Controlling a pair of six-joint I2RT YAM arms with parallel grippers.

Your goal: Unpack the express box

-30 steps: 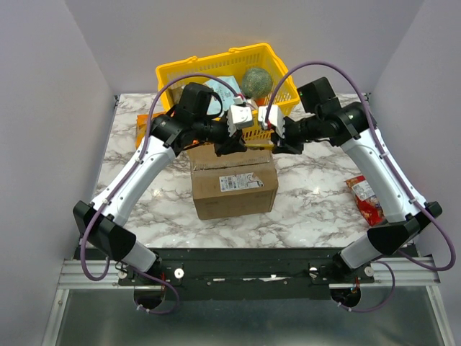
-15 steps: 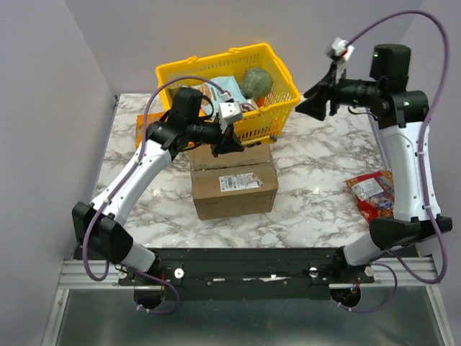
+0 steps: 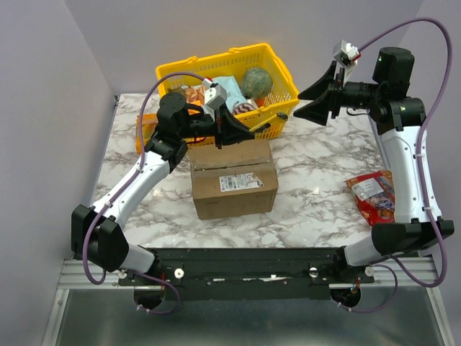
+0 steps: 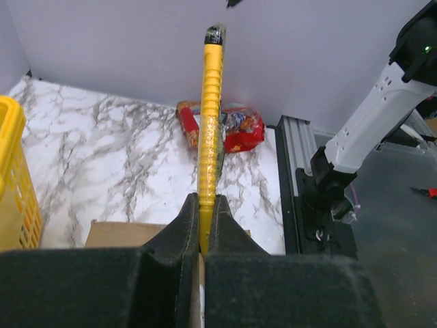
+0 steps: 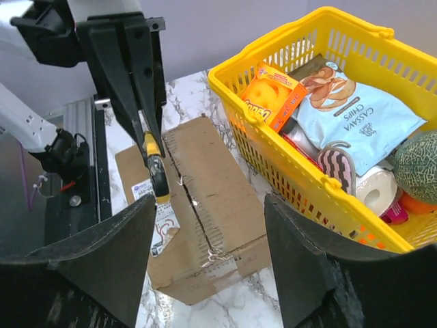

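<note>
The express box is a brown carton with a white label, standing mid-table with its top flaps lying closed; it also shows in the right wrist view. My left gripper hovers over the box's back edge, shut on a yellow and black utility knife. The knife sticks out sideways to the right, about level, above the box. My right gripper is raised to the right of the basket with its jaws wide apart and nothing between them.
A yellow plastic basket stands behind the box, holding an orange snack box, a chips bag, a green melon and other items. A red snack bag lies on the marble at the right.
My right gripper has opened and swung up and away to the right from beside the left one. My left gripper has shut on the knife and stays over the box.
</note>
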